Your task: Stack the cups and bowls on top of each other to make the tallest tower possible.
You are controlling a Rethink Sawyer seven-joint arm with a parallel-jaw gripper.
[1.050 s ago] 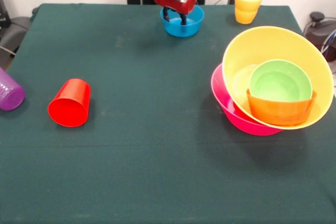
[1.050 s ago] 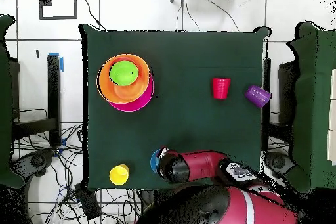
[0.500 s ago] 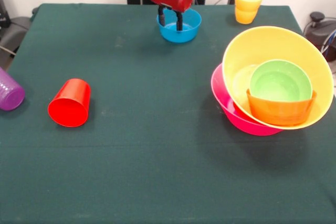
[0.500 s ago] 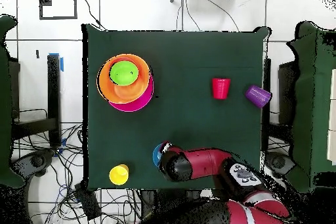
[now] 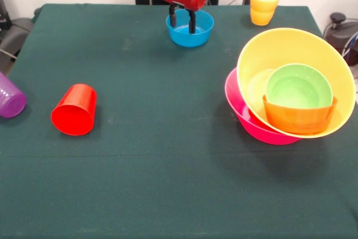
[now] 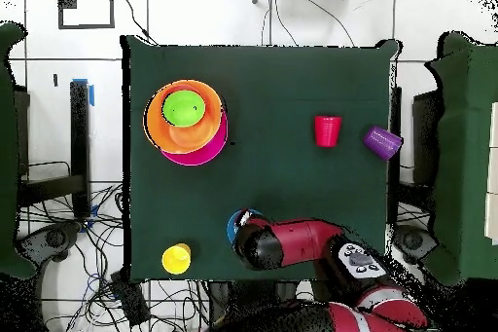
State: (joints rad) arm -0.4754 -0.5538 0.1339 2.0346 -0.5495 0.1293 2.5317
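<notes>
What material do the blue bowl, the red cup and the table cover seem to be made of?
Blue bowl: probably glossy plastic; light shines through its thin wall and the rim gleams.
Red cup, lying on its side: likely smooth plastic, with a soft sheen along its wall and an even colour.
Table cover: seems to be matt dark green cloth or felt; it gives no reflections and looks faintly mottled.

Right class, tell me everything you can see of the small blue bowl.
The small blue bowl is glossy, translucent-looking plastic, round, upright with its opening upward. It sits alone on the green tablecloth near the far edge, apart from the nested pile of bowls. The gripper reaches into it, both fingers inside. The arm covers most of it from overhead.
</notes>
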